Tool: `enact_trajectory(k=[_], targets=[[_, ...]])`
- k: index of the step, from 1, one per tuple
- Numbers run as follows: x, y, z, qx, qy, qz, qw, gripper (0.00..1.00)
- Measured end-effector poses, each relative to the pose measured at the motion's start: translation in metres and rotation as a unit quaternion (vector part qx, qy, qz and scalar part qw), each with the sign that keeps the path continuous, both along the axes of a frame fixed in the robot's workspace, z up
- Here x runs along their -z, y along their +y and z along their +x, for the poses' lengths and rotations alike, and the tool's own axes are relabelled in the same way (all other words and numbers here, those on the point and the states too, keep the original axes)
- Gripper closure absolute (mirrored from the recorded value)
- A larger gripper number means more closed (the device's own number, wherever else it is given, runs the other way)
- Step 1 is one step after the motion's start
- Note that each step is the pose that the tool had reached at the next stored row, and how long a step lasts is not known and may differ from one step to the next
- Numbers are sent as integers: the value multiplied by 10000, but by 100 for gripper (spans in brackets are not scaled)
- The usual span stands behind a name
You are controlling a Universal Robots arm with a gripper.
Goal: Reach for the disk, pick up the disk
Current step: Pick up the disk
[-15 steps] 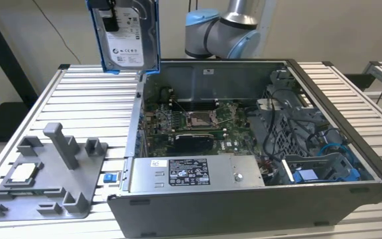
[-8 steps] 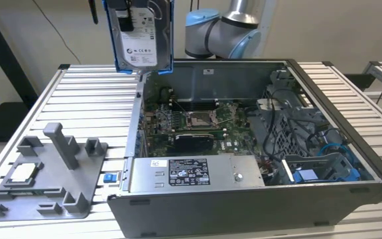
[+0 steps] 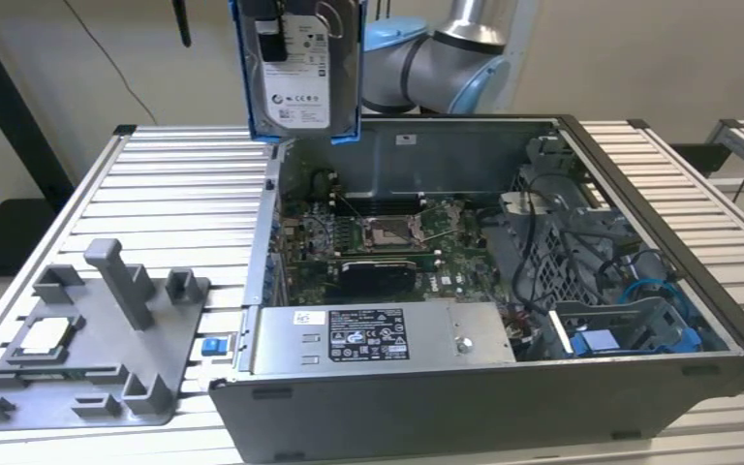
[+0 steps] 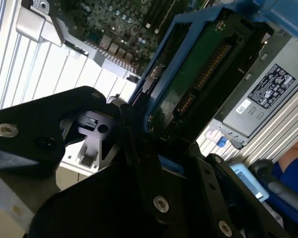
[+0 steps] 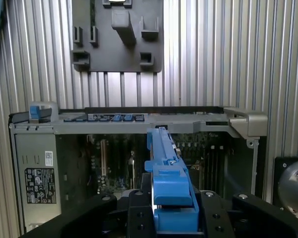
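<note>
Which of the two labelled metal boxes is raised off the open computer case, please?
The silver hard drive in the bright blue bracket: the gripper holds it in the air, while the grey box with the black-and-white sticker sits inside the case.

Setting: robotics lab or test workshop | bench: ribbed aluminium profile table (image 3: 178,184) | on it: open desktop computer case (image 3: 476,412), grey moulded fixture plate (image 3: 23,412) | behind: jointed robot arm (image 3: 456,63), plain pale wall (image 3: 682,48)

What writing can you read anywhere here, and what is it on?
White label on the raised disk: rows of print and symbols, too small to read.
Sticker on the grey box in the computer case: too small to read.
No other readable text.
</note>
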State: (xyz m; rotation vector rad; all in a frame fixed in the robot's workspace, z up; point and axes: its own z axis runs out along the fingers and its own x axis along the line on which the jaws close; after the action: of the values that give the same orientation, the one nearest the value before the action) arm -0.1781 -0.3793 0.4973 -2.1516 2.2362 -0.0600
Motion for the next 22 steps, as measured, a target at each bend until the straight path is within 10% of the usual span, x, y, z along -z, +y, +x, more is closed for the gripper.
enact_trajectory(k=[22], targets=[[3,-9,640,0,1,0,10000,100]])
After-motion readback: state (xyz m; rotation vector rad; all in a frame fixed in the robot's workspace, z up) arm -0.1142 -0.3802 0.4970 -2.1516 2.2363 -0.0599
